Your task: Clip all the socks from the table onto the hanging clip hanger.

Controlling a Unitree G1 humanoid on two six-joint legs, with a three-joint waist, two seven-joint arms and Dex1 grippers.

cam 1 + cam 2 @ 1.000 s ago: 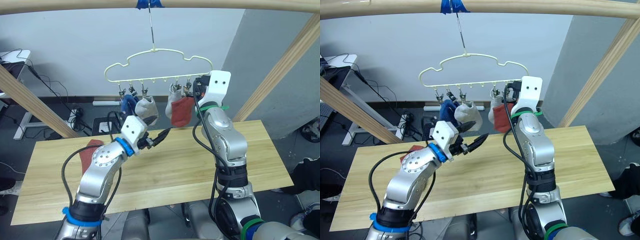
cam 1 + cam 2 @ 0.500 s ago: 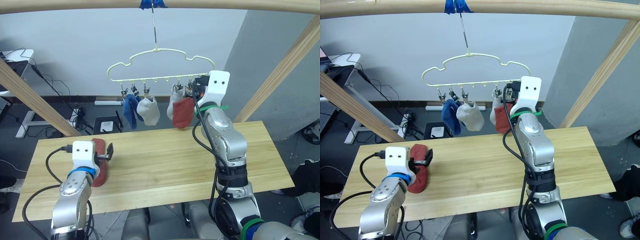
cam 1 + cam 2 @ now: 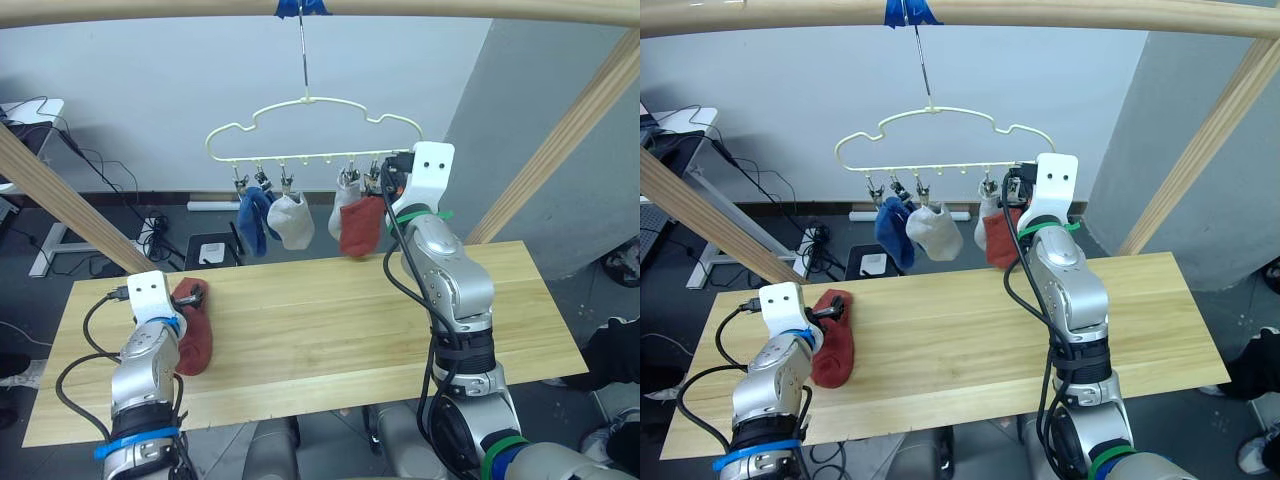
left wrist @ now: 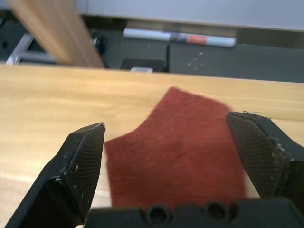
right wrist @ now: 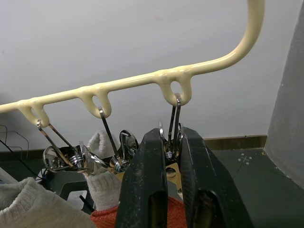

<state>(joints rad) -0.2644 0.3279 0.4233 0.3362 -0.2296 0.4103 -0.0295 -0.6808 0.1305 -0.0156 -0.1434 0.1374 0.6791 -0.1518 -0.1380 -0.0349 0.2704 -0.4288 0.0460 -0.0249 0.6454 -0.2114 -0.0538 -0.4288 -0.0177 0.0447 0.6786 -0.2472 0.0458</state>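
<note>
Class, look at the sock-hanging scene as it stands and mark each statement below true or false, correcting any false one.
1. A rust-red sock lies on the table. True.
2. The left tool is shut on that sock. False: its fingers are spread wide, one on either side of the sock.
3. The right tool is closed on a metal clip of the clip hanger. True.
4. The hanger carries no socks. False: a blue sock, two light grey socks and a second rust-red sock hang from it.
5. The hanger hangs from a wooden bar overhead. True.
</note>
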